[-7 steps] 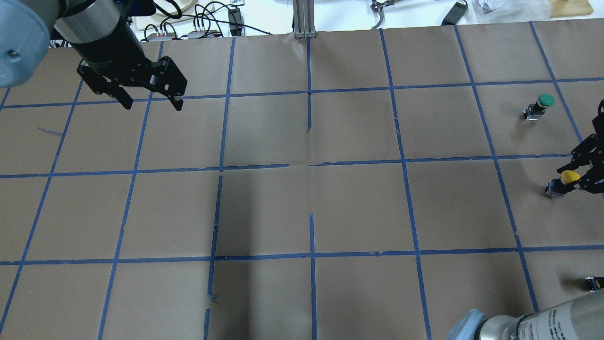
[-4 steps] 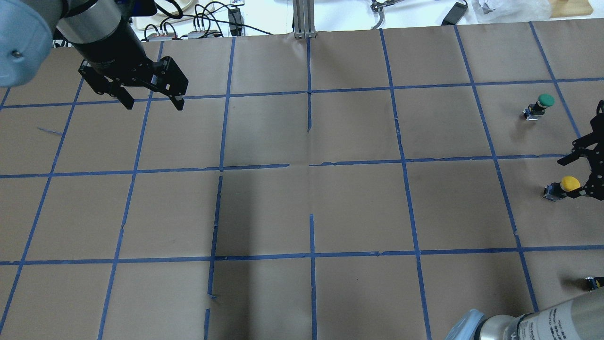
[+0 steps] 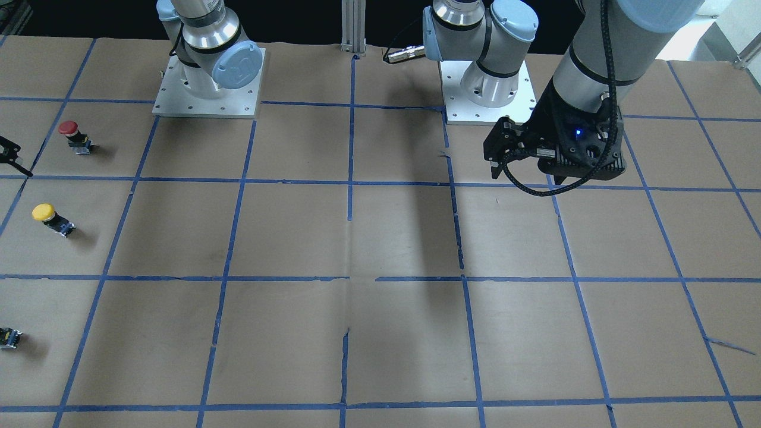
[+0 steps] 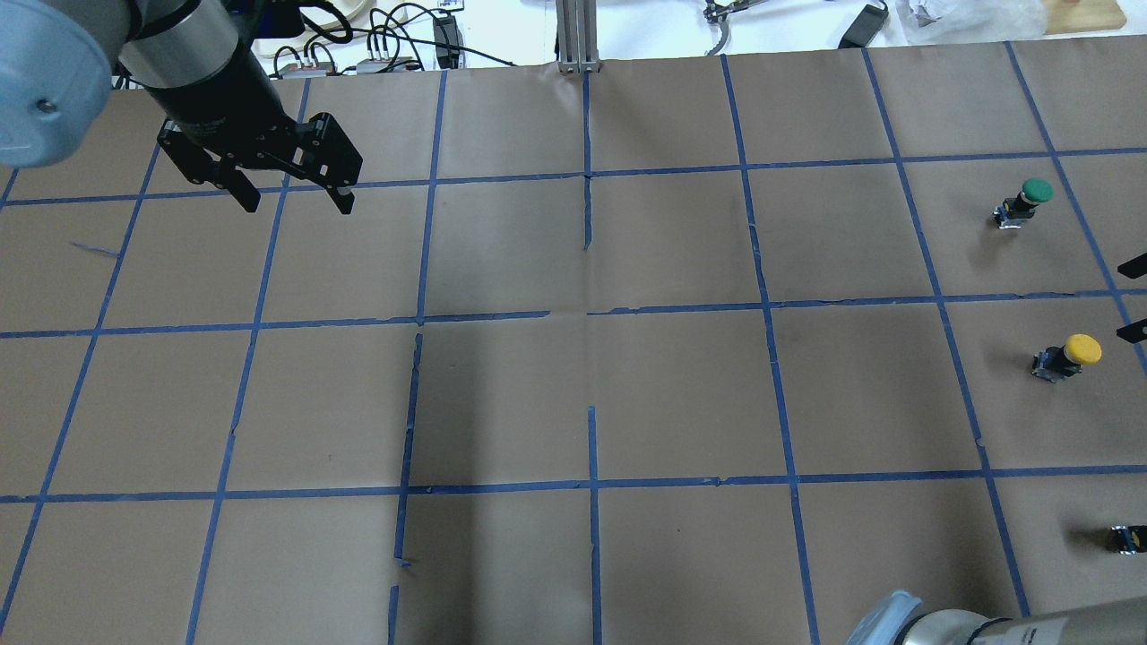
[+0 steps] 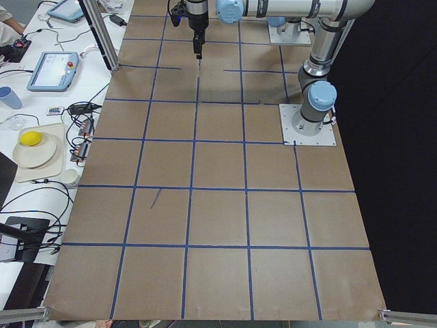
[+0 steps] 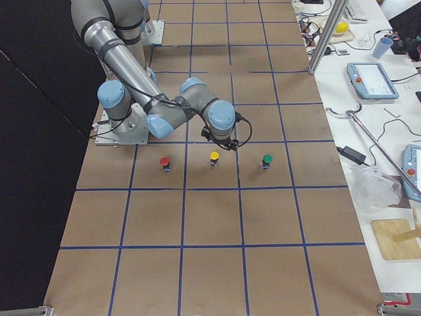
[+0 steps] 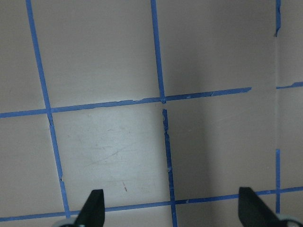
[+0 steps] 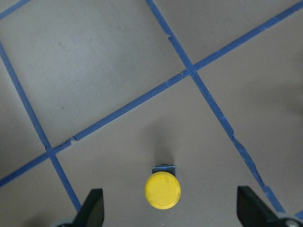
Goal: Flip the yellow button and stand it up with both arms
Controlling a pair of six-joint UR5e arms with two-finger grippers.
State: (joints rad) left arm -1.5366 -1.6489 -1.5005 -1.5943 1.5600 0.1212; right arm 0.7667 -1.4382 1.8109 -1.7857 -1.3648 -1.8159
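Observation:
The yellow button (image 4: 1071,354) stands upright, cap up, on the brown paper at the table's right side; it also shows in the front view (image 3: 49,218), the right side view (image 6: 214,158) and the right wrist view (image 8: 162,190). My right gripper (image 4: 1134,298) is open and empty, above the button and apart from it; only its fingertips (image 8: 93,207) show at the frame edges. My left gripper (image 4: 297,204) is open and empty, hovering over the far left of the table, far from the button; it also shows in the front view (image 3: 500,161).
A green-capped button (image 4: 1026,202) stands beyond the yellow one and a red-capped button (image 3: 74,135) on its other side. The red one's dark base shows near the right edge. Blue tape lines grid the paper. An aluminium post (image 4: 576,36) stands at the far edge.
My right gripper was shut on the tilted yellow button, then opened and rose. The button now stands free and upright. The left gripper shifted slightly.

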